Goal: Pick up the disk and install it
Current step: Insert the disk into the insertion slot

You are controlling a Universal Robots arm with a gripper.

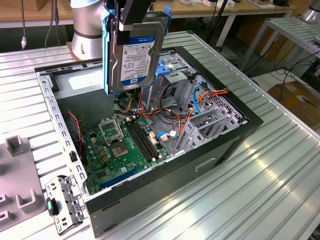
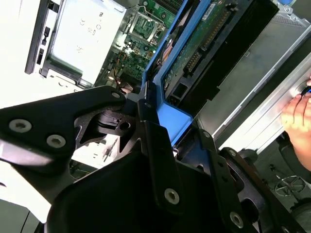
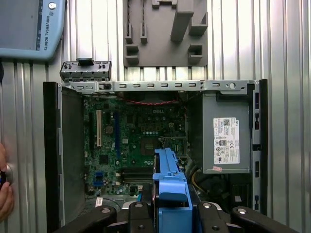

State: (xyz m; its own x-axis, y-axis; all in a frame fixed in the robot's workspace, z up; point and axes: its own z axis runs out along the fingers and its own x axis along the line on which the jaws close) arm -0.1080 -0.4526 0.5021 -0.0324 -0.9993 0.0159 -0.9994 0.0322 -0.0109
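The disk [image 1: 135, 50], a dark metal drive with a white-and-blue label and blue side rails, hangs upright above the open computer case [image 1: 240, 131]. My gripper [image 1: 131, 14] is shut on its top edge. In the second wrist view the disk's [image 2: 209, 36] circuit-board side and blue rail run away from the black fingers [image 2: 155, 145]. In the first wrist view the disk's blue rail [image 3: 170, 182] sits between the fingers, over the green motherboard [image 3: 136, 141]. A metal drive bay [image 1: 176, 70] with blue parts stands just behind the disk.
Inside the case lie a grey power-supply box [image 3: 226, 141], orange and blue cables [image 1: 200, 100] and a metal cage [image 1: 210, 122]. A grey fixture plate [image 3: 165, 34] and a loose metal bracket [image 3: 85, 70] lie on the ribbed table. A person's hand [image 3: 5, 182] rests at the table's edge.
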